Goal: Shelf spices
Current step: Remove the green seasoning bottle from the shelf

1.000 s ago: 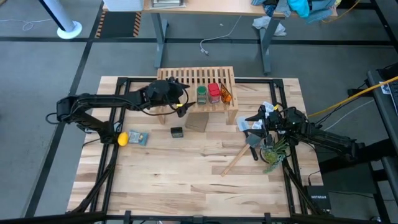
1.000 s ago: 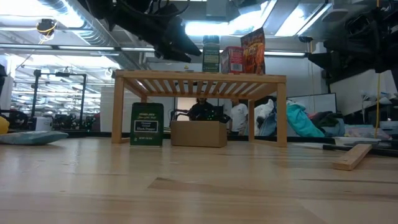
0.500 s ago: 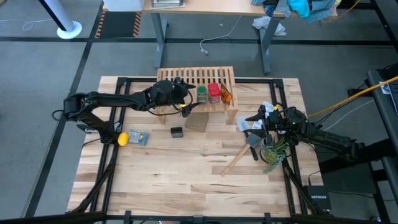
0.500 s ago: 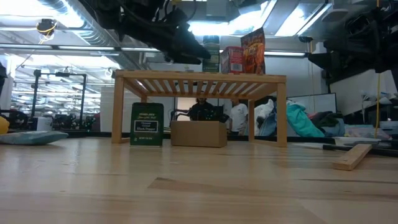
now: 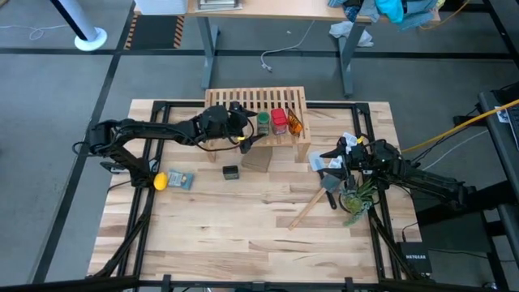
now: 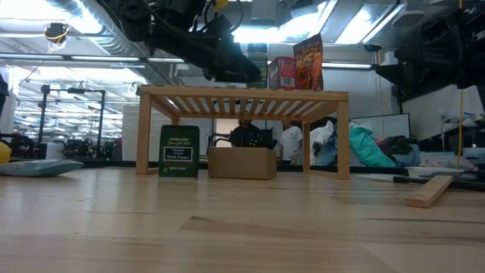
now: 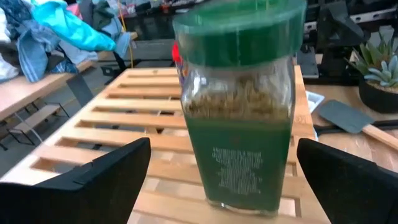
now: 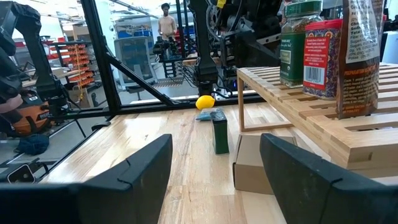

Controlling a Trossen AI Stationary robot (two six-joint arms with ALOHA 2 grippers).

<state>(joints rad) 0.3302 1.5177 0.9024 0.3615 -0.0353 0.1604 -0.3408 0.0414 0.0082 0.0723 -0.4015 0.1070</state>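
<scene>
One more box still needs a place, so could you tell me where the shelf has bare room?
The shelf's left half is bare slats, up to the green jar, though the left hand hangs open around that jar. The right end is crowded: green jar, red jar and orange packet stand in a row.

1. The left tool (image 5: 246, 128) hovers over the shelf (image 5: 243, 102), its fingers (image 7: 93, 177) spread wide with the green jar (image 7: 239, 106) standing between them, untouched on either side.
2. Just past that jar, away from the left tool, the red jar (image 5: 279, 121) and the orange packet (image 5: 295, 123) crowd the slats; the slats behind and beside the tool lie bare.
3. Beneath the tool, in front of the shelf, a cardboard box (image 6: 242, 162) and a dark green box (image 6: 179, 152) stand on the tabletop.
4. In front of the right tool (image 5: 335, 157), a wooden stick (image 5: 310, 210) and a potted plant (image 5: 355, 199) clutter the tabletop (image 5: 235, 235).
</scene>
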